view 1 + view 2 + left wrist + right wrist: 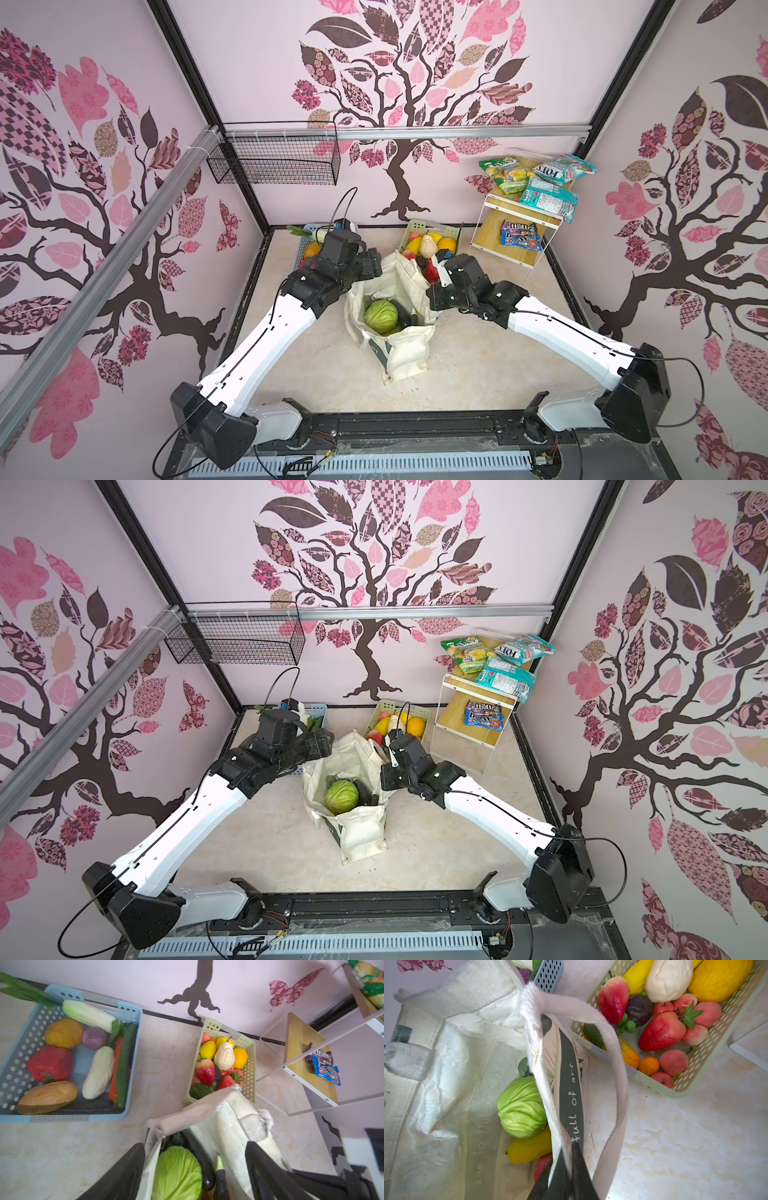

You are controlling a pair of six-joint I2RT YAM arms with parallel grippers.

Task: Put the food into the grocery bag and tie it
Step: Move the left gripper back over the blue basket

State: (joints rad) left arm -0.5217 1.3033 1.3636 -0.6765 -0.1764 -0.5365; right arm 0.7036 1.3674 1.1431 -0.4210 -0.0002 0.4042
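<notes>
The cream grocery bag (pixel 409 353) (pixel 361 831) stands open mid-table in both top views. Inside lie a green cabbage (pixel 381 314) (pixel 521 1107), a yellow fruit (pixel 529 1149), a red one (pixel 542 1164) and dark aubergines (pixel 200 1159). My left gripper (pixel 195 1145) is open at the bag's left rim. My right gripper (pixel 568 1148) is shut on the bag's printed rim beside a loop handle (pixel 618 1076). A white radish (pixel 89 1015) lies in the blue basket. A blue M&M's packet (pixel 521 242) lies on the shelf.
A blue basket (pixel 133 1022) of vegetables and a pale-green basket (pixel 250 1064) (pixel 695 1088) of fruit stand behind the bag. The white shelf (pixel 498 224) at the back right holds Fox's candy bags (pixel 536 178). A wire basket (pixel 274 162) hangs on the back wall.
</notes>
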